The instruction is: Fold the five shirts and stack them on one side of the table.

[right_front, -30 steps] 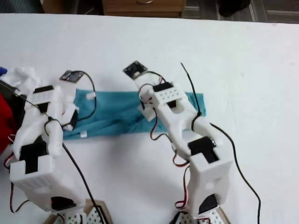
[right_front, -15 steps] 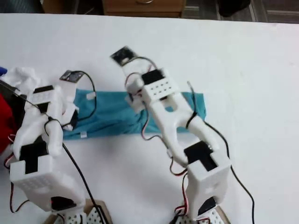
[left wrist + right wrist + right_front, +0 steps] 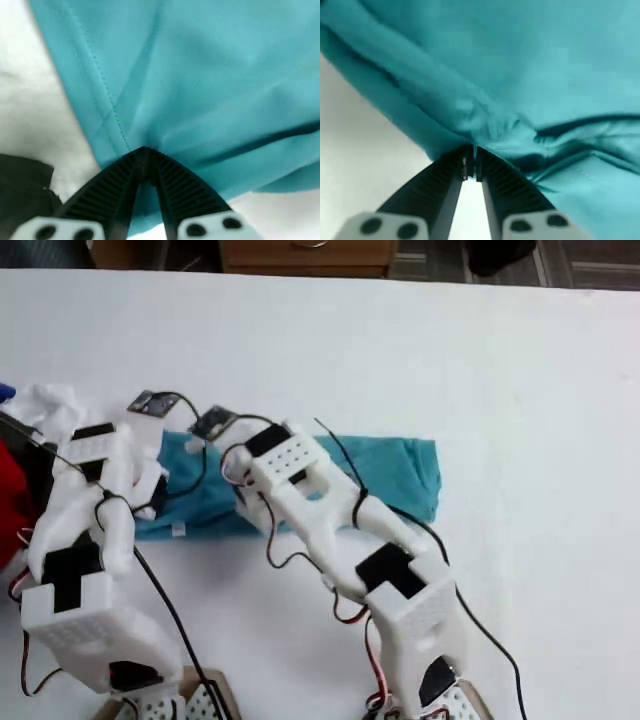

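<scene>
The shirt point(image 3: 395, 468), teal and already folded to a long band, lies across the middle of the high view on the white surface point(image 3: 500, 350). Its right end is flat and free, and its left part is under the two arms.

The left fingers point(image 3: 144, 151) are shut on it. Their tips meet on the cloth beside a stitched hem, and creases run away from the pinch. I judge this hold to be an anchor that keeps that end from sliding. The right fingers point(image 3: 470, 154) are closed too, with only a sliver between the tips. They rest on a bunched ridge of the same shirt at its edge, with bare surface just beyond. They have come to the left, but what they are meant to do with the cloth, and in which direction, cannot be told.

The left arm point(image 3: 85, 510) stands along the left edge of the high view, leaning up from the lower left to the band's left end. The right arm point(image 3: 330, 510) stretches from bottom centre diagonally to the upper left and crosses the band. Its wrist sits low over the shirt left of centre, near the left arm's wrist.

A red cloth point(image 3: 8, 502) and a white cloth point(image 3: 50, 402) lie at the left edge and are probably other shirts.
</scene>
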Motion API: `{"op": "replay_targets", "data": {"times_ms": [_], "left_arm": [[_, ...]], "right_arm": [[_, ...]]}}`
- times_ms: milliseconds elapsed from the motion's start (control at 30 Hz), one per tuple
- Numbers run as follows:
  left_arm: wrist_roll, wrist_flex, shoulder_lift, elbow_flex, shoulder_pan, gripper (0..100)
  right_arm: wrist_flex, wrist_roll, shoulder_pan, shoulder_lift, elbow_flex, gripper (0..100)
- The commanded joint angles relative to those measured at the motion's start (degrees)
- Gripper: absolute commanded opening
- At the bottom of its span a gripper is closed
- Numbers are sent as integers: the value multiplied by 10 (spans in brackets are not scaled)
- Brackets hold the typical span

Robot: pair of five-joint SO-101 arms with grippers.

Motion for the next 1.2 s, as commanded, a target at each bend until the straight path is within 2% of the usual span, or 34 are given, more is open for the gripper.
{"op": "replay_targets", "data": {"times_ms": [0,200,367,500,700,867,1033,1167], "left_arm": [[0,-28,6,0,-2,27],[0,-28,6,0,-2,27],[0,-28,6,0,-2,27],[0,-28,6,0,-2,27],[0,-28,6,0,-2,27],[0,-28,6,0,-2,27],[1,-14,-11,-15,-1,27],[1,64,-62,-59,7,27]], "right_arm": [[25,7,10,-44,-2,20],[29,32,59,-139,-5,20],[0,32,146,-192,9,20],[-47,33,210,-156,55,20],[-114,76,245,-58,72,20],[-173,77,299,-15,72,20],[-119,78,320,-49,63,20],[-88,79,298,-129,63,20]]}}
